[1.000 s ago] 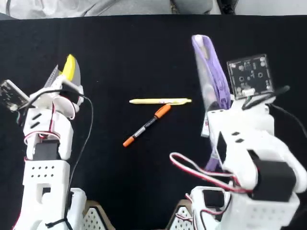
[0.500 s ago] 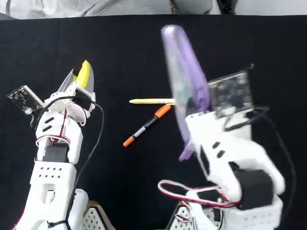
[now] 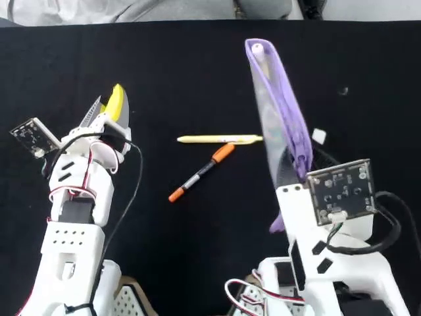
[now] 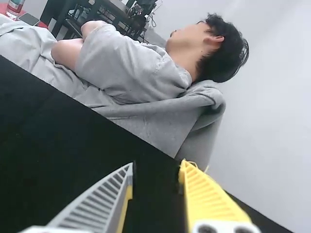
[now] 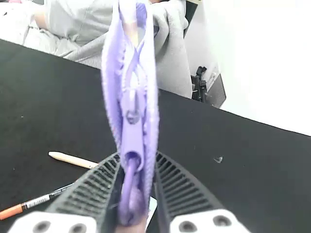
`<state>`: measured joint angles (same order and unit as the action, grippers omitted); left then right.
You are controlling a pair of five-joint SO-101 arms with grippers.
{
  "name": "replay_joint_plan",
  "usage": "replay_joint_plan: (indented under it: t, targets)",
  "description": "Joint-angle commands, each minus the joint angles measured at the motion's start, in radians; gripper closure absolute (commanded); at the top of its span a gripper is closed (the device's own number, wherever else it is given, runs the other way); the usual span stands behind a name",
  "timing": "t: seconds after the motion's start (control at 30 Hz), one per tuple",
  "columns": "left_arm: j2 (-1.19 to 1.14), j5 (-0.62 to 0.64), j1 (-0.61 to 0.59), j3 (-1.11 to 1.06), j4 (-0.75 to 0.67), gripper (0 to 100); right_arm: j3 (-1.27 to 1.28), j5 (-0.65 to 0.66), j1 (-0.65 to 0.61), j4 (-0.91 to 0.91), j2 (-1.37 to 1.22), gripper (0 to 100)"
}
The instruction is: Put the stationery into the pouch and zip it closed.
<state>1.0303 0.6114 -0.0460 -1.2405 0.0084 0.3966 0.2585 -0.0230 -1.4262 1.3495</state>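
Observation:
A purple translucent pouch [image 3: 279,115] is held up off the black table [image 3: 197,72] by my right gripper [image 3: 293,174], which is shut on it. In the right wrist view the pouch [image 5: 131,92] stands on edge between the fingers [image 5: 170,187], its zipper facing the camera. A pale yellow pen [image 3: 219,139] and an orange-capped marker [image 3: 200,172] lie on the table between the arms; both also lie below the pouch in the right wrist view, the yellow pen [image 5: 73,159] and the marker [image 5: 34,204]. My left gripper [image 3: 105,108] hangs at the left, open and holding nothing, its yellow and grey fingers [image 4: 206,196] apart.
A small white scrap [image 3: 318,136] lies on the table right of the pouch. A person in grey sits beyond the table's far edge [image 4: 131,68]. The table's back edge [image 3: 210,22] runs along the top of the high view.
My right arm swung the pouch left over the yellow pen's end, then back right and raised it a little. The left arm shifted slightly to the right half a second earlier and has held since.

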Motion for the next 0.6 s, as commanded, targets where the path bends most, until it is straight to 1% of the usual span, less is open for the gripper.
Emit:
replay_joint_plan:
  t: [0.0, 0.07, 0.17, 0.27, 0.37, 0.4, 0.57]
  targets:
    - [-0.006, 0.005, 0.018, 0.016, -0.021, 84, -0.007, -0.018, -0.003, 0.048, 0.048, 98.7]
    - [-0.011, 0.005, 0.018, 0.033, -0.021, 84, -0.010, -0.028, -0.080, 0.052, 0.071, 98.7]
    - [-0.012, 0.003, 0.018, 0.079, -0.021, 84, -0.005, -0.029, -0.233, 0.041, 0.084, 98.7]
    - [-0.012, -0.043, 0.047, 0.156, -0.017, 84, -0.002, -0.029, -0.351, 0.026, 0.074, 98.7]
    - [-0.012, -0.020, 0.064, 0.217, -0.006, 84, -0.001, -0.023, -0.376, 0.011, 0.056, 98.7]
    - [-0.012, -0.003, 0.062, 0.239, 0.021, 84, -0.001, -0.021, -0.379, 0.002, 0.047, 98.7]
    - [-0.012, 0.066, 0.065, 0.383, 0.235, 84, -0.001, -0.020, -0.382, -0.048, -0.013, 98.7]
